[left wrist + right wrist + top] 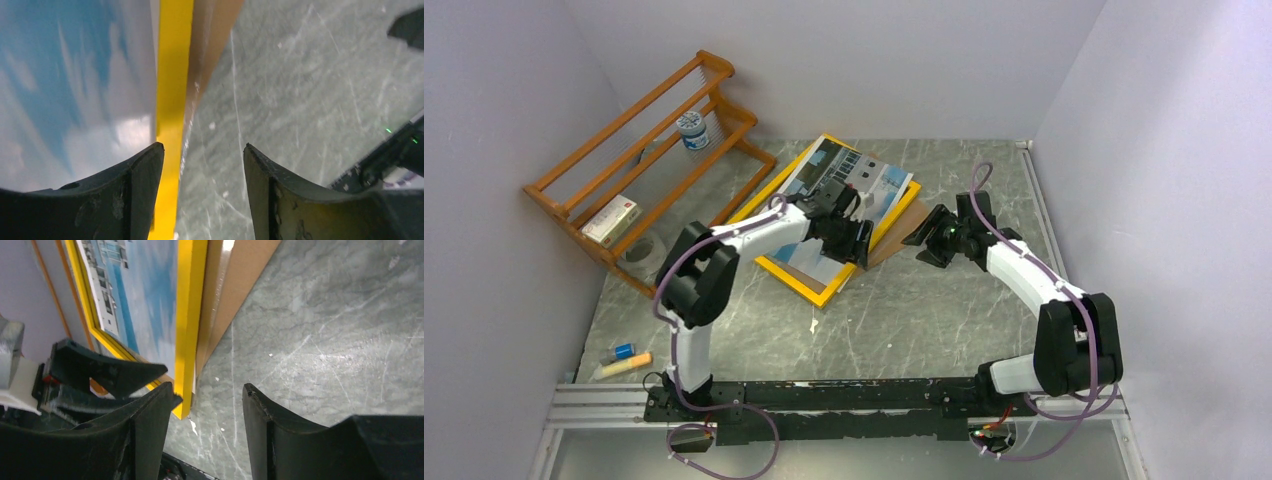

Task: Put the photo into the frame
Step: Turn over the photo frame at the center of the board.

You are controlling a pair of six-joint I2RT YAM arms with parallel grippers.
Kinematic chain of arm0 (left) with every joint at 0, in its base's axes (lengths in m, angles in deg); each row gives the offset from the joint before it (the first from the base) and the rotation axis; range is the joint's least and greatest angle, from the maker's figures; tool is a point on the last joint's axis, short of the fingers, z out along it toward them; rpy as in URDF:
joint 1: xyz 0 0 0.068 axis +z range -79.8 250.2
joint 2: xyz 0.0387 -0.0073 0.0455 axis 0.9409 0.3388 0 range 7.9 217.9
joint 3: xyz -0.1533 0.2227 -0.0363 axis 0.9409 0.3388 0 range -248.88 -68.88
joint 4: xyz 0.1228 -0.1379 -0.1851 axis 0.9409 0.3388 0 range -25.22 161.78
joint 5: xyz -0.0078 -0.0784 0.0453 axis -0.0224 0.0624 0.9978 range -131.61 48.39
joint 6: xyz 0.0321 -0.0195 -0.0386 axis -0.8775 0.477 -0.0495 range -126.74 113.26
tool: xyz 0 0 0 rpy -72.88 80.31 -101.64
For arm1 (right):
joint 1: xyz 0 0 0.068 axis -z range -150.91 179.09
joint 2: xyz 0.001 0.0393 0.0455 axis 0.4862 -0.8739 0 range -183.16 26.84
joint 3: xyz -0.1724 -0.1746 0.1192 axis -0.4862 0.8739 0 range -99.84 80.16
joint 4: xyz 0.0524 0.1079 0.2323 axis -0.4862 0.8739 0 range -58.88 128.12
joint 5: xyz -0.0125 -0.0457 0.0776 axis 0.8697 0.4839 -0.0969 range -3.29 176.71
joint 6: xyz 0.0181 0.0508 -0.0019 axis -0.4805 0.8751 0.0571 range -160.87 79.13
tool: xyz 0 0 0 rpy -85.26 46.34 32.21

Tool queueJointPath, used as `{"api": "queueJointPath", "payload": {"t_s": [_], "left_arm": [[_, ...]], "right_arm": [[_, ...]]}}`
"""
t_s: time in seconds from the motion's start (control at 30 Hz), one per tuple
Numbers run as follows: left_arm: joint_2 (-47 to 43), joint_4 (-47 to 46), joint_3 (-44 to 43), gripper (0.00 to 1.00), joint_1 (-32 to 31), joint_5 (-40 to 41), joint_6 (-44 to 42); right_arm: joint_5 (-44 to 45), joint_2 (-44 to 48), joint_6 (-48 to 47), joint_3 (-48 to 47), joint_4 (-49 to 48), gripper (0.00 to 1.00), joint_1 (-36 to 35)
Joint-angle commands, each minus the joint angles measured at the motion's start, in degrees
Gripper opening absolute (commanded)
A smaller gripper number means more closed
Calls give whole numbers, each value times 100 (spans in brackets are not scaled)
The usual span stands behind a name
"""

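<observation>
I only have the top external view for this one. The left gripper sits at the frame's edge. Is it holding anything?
Observer: No. In the left wrist view the left gripper is open. Only the yellow border of the frame, a brown sliver and the bare table show between its fingers.
Operator: And the right gripper? From above it is a dark blob.
Observer: The right gripper is open too, with the frame's edge and table showing between its fingers. The frame's near corner lies just beside one finger.
Operator: What is the brown sliver by the frame?
Observer: In the right wrist view it is a brown panel sticking out from under the frame's edge.
</observation>
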Motion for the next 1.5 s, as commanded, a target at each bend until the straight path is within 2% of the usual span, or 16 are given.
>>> {"api": "queueJointPath", "payload": {"t_s": [0.0, 0.1, 0.3, 0.47, 0.67, 0.77, 0.9, 1.17, 1.33, 1.47], "left_arm": [[618, 31, -788, 64, -64, 637, -267], [1057, 198, -1263, 59, -86, 528, -297], [1536, 110, -1596, 57, -174, 555, -494], [1960, 431, -2114, 45, -231, 875, -740], [2238, 634, -2412, 40, -267, 920, -1112], [2307, 831, -2585, 28, -275, 954, -1227], [2185, 1137, -2962, 4, -293, 792, -1286], [1635, 1386, -3538, 3, -295, 427, -1196], [1235, 1267, -3405, 3, -289, 479, -969], [822, 885, -3091, 3, -277, 874, -858]], "right_arm": [[234, 227, 15, 180, 79, 57, 15], [406, 360, -30, 332, 208, 57, 6], [645, 551, -154, 551, 466, 56, 8], [725, 735, -143, 859, 521, 55, 8], [794, 740, -281, 910, 624, 55, 15], [796, 722, -297, 907, 663, 55, 18], [782, 791, -274, 911, 680, 55, 17], [550, 1182, 6, 766, 237, 56, 57], [331, 1260, 337, 708, -220, 58, 70], [45, 1157, 831, 729, -861, 63, 70]]}}
